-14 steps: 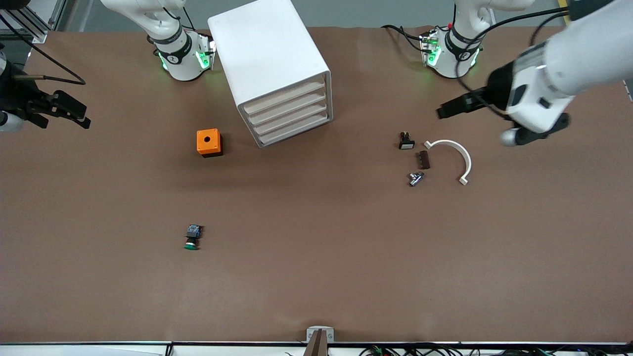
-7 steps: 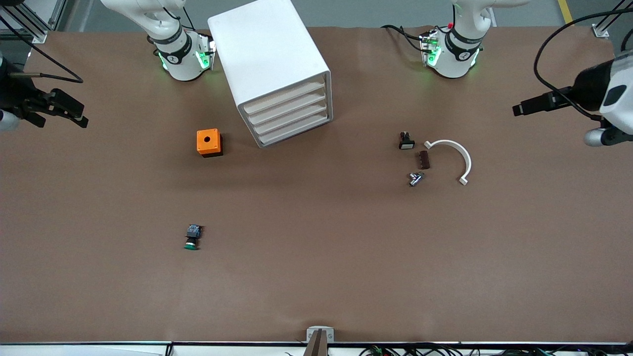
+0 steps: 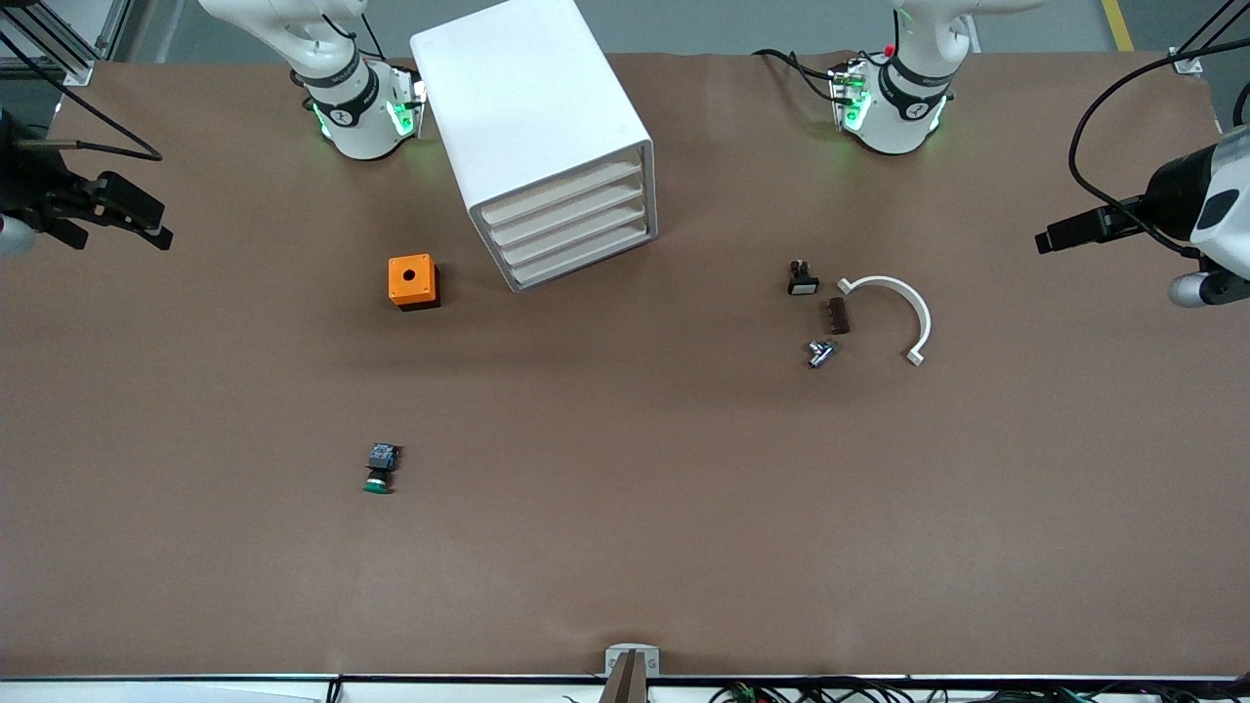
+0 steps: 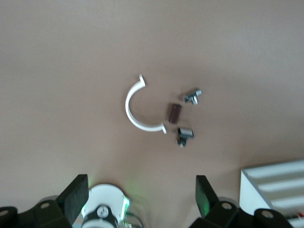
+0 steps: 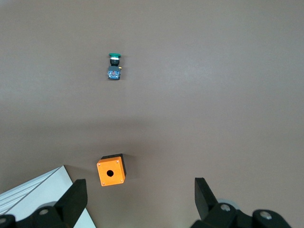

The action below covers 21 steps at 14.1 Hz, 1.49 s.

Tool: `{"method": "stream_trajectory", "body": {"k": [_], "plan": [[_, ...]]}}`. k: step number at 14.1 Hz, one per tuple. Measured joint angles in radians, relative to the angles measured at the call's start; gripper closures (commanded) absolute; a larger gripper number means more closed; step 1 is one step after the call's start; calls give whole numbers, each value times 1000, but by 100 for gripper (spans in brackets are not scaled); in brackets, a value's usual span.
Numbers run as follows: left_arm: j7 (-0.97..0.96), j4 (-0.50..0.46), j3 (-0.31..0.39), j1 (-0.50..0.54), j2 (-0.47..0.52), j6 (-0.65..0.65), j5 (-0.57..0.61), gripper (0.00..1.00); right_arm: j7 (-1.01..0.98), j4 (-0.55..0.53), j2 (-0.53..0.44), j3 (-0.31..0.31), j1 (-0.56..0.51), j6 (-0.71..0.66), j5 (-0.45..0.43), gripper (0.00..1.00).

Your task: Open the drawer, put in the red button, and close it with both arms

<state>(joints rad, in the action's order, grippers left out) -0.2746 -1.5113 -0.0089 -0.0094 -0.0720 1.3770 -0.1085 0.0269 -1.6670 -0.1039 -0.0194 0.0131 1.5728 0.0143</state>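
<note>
The white cabinet (image 3: 532, 117) stands between the arm bases, and all of its drawers (image 3: 571, 227) are shut flush. Its corner shows in the left wrist view (image 4: 278, 183) and the right wrist view (image 5: 33, 192). The red button is not visible in any view. My left gripper (image 3: 1045, 241) hangs open and empty over the left arm's end of the table; in its wrist view (image 4: 140, 190) the fingers stand wide apart. My right gripper (image 3: 156, 223) hangs open and empty over the right arm's end, its fingers wide apart in the right wrist view (image 5: 137, 190).
An orange box with a hole (image 3: 412, 281) sits beside the cabinet. A green-capped switch (image 3: 379, 469) lies nearer the front camera. Toward the left arm's end lie a white curved clamp (image 3: 903, 308), a small black switch (image 3: 802, 278), a brown block (image 3: 838, 316) and a metal fitting (image 3: 820, 351).
The left arm has swung away from above the curved clamp out to its end of the table. The right gripper has barely shifted. Nothing on the table moved.
</note>
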Motion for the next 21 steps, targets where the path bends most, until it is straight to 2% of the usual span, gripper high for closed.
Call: {"method": "stream_trajectory", "body": {"k": [3, 7, 11, 16, 21], "plan": [[2, -71, -6, -3, 41, 109, 11, 1, -2, 1, 0, 0, 3, 0, -11, 0], [103, -81, -7, -2, 59, 210, 24, 1, -6, 1, 0, 0, 9, 0, -13, 0], [122, -86, -10, -4, 59, 328, 68, 0, -19, 1, 0, 0, 9, 0, -14, 0], [123, -10, -12, -13, 18, 337, 68, 0, -19, 1, 0, 0, 9, 2, -14, 0], [123, 9, -11, -13, -1, 328, 69, 0, -19, 2, 0, 0, 9, 13, -14, 0]]}}
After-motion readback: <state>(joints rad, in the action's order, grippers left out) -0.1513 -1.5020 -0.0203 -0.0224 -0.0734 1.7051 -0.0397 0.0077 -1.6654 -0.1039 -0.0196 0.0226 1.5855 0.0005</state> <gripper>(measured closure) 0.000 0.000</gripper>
